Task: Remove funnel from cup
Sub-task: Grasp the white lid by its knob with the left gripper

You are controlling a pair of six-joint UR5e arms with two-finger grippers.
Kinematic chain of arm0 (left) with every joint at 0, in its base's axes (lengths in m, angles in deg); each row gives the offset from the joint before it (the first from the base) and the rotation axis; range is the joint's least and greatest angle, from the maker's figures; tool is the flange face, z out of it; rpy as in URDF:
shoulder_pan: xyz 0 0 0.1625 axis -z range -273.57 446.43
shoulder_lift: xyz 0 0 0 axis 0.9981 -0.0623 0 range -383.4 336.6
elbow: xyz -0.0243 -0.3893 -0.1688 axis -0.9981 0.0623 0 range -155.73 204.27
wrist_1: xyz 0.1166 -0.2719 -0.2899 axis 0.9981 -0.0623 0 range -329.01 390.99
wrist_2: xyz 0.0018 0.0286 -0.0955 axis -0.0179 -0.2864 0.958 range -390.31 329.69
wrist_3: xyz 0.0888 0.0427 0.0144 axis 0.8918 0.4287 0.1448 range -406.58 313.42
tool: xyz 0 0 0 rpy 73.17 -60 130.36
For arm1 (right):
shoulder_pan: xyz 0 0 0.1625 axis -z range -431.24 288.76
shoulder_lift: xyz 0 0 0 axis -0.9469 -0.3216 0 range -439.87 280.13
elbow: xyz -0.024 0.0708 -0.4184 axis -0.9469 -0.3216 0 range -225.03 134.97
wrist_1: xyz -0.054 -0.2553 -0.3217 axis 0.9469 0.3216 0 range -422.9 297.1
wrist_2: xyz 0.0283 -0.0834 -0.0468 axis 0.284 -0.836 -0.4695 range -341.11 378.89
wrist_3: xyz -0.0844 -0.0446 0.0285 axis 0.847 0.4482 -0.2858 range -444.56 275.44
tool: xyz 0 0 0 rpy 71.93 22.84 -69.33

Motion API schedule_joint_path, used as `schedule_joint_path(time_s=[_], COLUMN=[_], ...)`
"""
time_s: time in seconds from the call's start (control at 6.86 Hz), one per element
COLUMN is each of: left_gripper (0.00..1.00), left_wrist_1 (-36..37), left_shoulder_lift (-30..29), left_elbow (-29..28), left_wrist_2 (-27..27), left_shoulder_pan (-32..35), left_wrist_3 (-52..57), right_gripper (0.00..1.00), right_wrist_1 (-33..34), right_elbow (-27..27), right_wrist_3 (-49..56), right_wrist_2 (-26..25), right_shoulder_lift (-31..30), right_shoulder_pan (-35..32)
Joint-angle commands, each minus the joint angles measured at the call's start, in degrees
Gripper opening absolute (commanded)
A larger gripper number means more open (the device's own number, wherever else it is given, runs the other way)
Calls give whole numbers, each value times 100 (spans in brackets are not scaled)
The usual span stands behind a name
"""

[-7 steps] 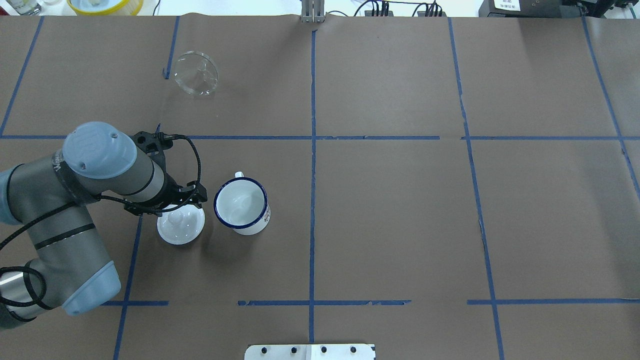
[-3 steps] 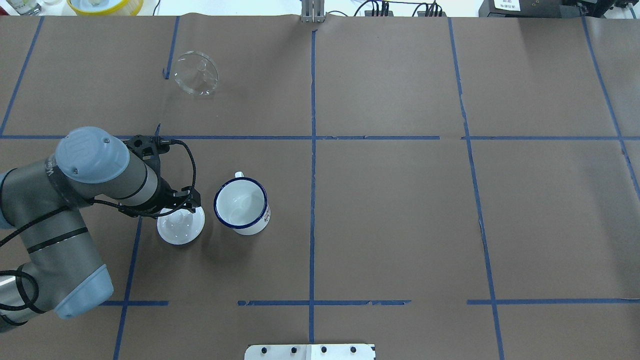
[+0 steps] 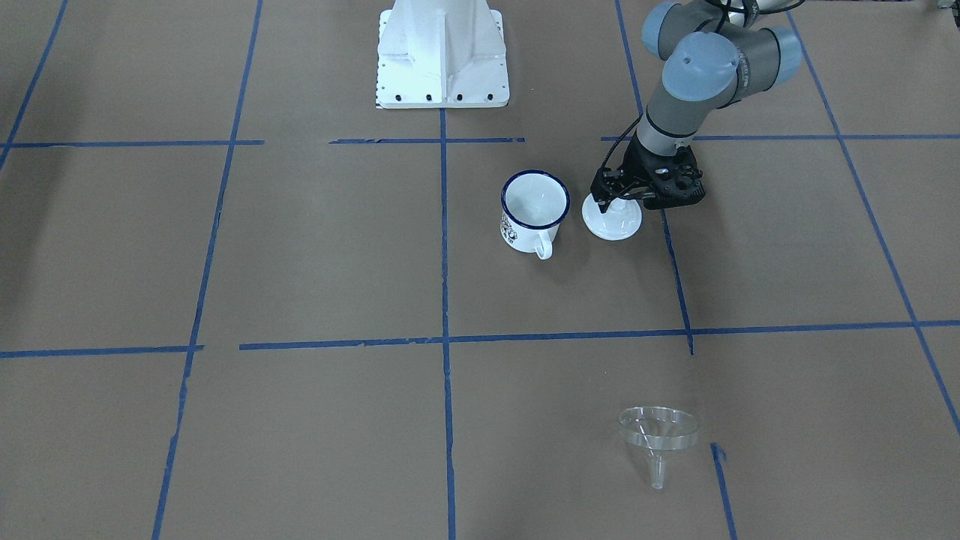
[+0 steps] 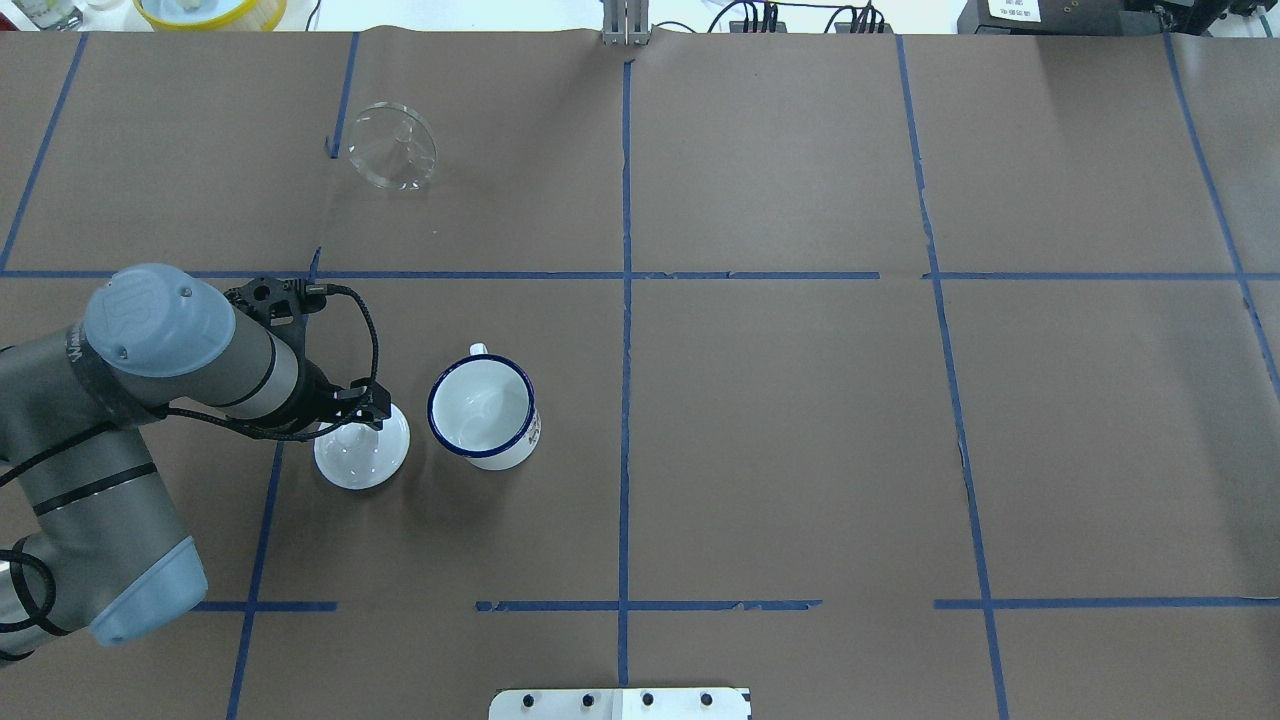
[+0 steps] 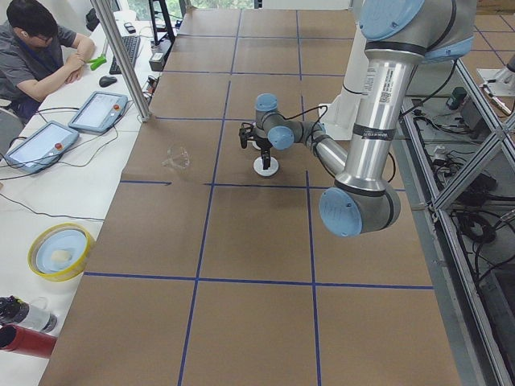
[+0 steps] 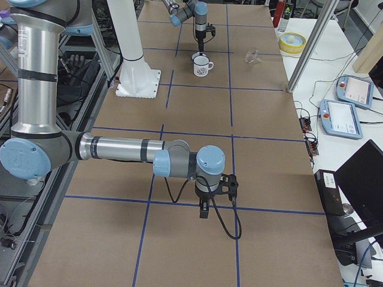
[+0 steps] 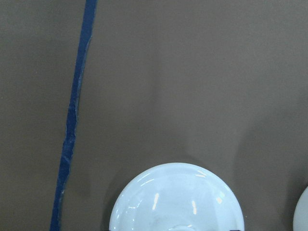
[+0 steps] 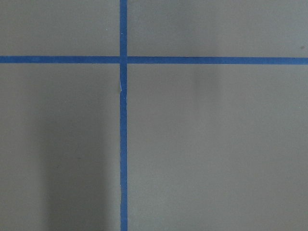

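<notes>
The clear funnel lies on its side on the brown table, far from the cup; it also shows in the front view. The white cup with a blue rim stands upright and empty, also in the front view. My left gripper hangs over the back edge of a white lid with a knob, left of the cup, open and holding nothing. My right gripper shows only in the right side view, pointing down over bare table; it is open.
Blue tape lines divide the brown table cover. A yellow bowl sits beyond the far left edge. The robot's white base is at the near middle. An operator sits at the far side.
My left arm has moved slightly to the left. The lid, cup and funnel have not moved.
</notes>
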Motion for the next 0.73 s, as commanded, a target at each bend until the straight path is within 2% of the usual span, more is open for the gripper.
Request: schedule_joint_path(time_s=[0.0, 0.44, 0.58], left_gripper=[86, 85, 82], left_wrist_1=[0, 9, 9], left_shoulder_lift=[-29, -38, -38], left_elbow=[10, -8, -8], left_wrist_2=[6, 6, 14], left_shoulder_pan=[-14, -40, -40], left_wrist_3=[-36, -45, -45], right_gripper=[100, 100, 100], right_wrist_1=[0, 0, 0], right_elbow=[0, 0, 0], right_wrist_3=[0, 0, 0], right_wrist_2=[0, 0, 0], right_shoulder_lift=[0, 0, 0], right_shoulder_pan=[0, 0, 0])
